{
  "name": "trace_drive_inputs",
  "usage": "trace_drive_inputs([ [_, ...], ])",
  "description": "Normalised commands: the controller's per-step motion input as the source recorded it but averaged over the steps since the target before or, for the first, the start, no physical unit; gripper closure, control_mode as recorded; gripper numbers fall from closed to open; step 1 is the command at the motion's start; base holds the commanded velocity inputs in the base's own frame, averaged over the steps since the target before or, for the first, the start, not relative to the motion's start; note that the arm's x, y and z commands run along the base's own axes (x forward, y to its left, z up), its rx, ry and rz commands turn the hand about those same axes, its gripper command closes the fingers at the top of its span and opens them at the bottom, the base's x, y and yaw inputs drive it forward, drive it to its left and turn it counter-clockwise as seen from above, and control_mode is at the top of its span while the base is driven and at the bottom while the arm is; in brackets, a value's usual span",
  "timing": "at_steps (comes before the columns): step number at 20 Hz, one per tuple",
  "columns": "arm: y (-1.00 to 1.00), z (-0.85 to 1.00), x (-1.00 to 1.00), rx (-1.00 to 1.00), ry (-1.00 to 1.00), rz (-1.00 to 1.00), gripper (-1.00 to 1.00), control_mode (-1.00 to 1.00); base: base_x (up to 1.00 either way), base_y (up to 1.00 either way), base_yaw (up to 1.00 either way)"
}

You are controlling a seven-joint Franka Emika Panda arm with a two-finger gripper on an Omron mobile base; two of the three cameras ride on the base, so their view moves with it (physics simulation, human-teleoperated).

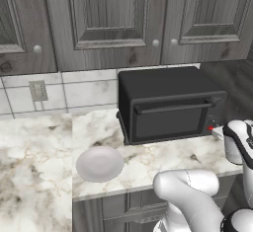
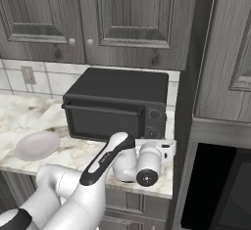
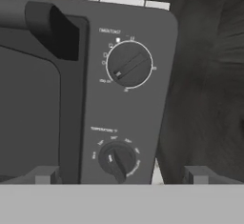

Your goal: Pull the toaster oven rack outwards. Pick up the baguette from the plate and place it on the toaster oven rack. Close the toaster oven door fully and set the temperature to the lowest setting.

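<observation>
Gripper (image 3: pixel 122 175) open; one toaster oven (image 1: pixel 168 102), two knobs (image 3: pixel 128 65).

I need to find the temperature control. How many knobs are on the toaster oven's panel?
2, both on the toaster oven control panel at its right end: an upper knob and a lower knob directly beneath it. The hand view cuts off below, so more could be hidden.

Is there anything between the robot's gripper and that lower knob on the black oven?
Nothing visible. In the hand view the open gripper faces the toaster oven control panel directly, with the lower knob just ahead between its fingertips and the toaster oven door shut beside it.
</observation>
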Motion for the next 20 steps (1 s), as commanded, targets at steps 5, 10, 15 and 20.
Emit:
trace_drive_inputs([
  [5, 0.07, 0.00, 0.02, -0.01, 0.00, 0.00, -1.00, -1.00, 0.00, 0.00, 0.00],
  [10, 0.03, -0.01, 0.00, -0.01, 0.00, 0.00, -1.00, -1.00, 0.00, 0.00, 0.00],
  [15, 0.02, -0.04, 0.00, -0.01, 0.00, 0.00, -1.00, -1.00, 0.00, 0.00, 0.00],
  [20, 0.01, -0.15, 0.00, -0.04, 0.00, 0.00, -1.00, -1.00, 0.00, 0.00, 0.00],
])
